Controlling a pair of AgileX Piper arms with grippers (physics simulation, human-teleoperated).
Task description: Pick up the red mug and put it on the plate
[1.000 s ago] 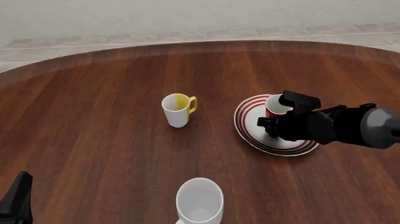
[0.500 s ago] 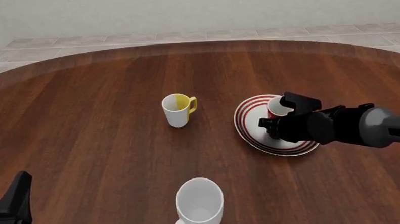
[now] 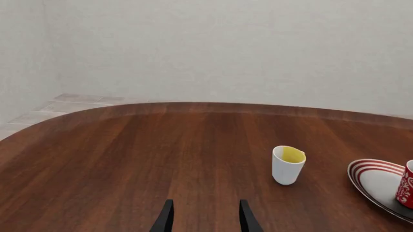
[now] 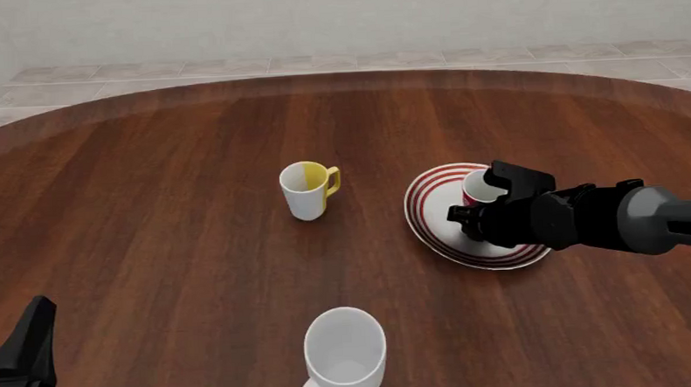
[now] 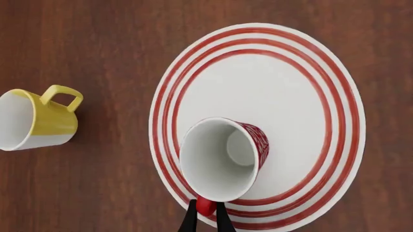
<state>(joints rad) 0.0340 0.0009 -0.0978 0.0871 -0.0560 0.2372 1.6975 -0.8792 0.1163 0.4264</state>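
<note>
Since a second ago, my right claw (image 4: pixel 472 207) has sunk a little and carried the red mug (image 4: pixel 478 188) down with it, so the mug now sits upright on the plate (image 4: pixel 431 232), toward the plate's edge nearer the white-and-yellow mug (image 4: pixel 306 190). From the right wrist camera I see the claw's two fingertips (image 5: pixel 189 218) pinching the mug's red handle (image 5: pixel 206 207), with the white inside of the mug open toward the lens. My left claw (image 3: pixel 205 217) hangs low at the near left of the desk (image 4: pixel 148 220), its fingers spread with bare wood between them. A plain white mug (image 4: pixel 343 353) stands at the near edge.
</note>
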